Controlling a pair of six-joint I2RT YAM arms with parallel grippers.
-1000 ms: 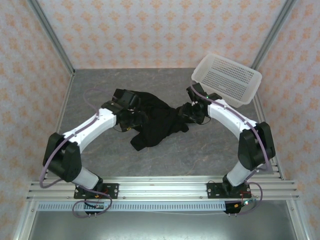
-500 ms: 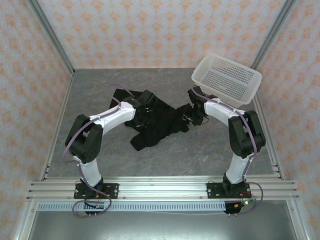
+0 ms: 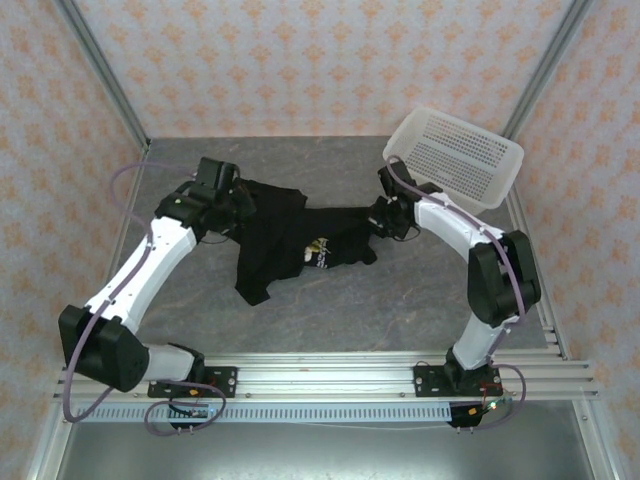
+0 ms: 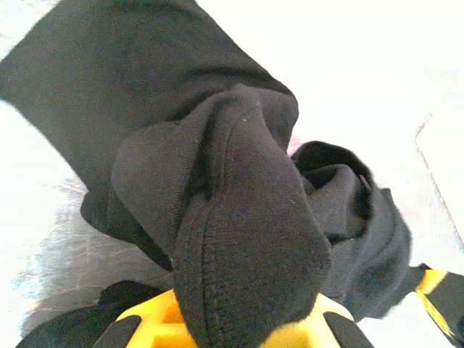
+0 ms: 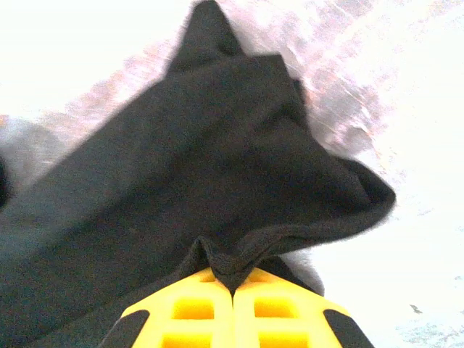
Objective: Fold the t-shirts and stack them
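Large black soft cloth t-shirt, partly spread at centre of grey tabletop, strung between left gripper clamped on a bunched edge and right gripper pinched on a thin fold. Risk: thin fold slipping out under tension, recrumpling cloth.

Robot lab cell, not a home: left arm and right arm bolted to an aluminium rail, extrusion posts, wallpaper-print panels boxing in a grey table.
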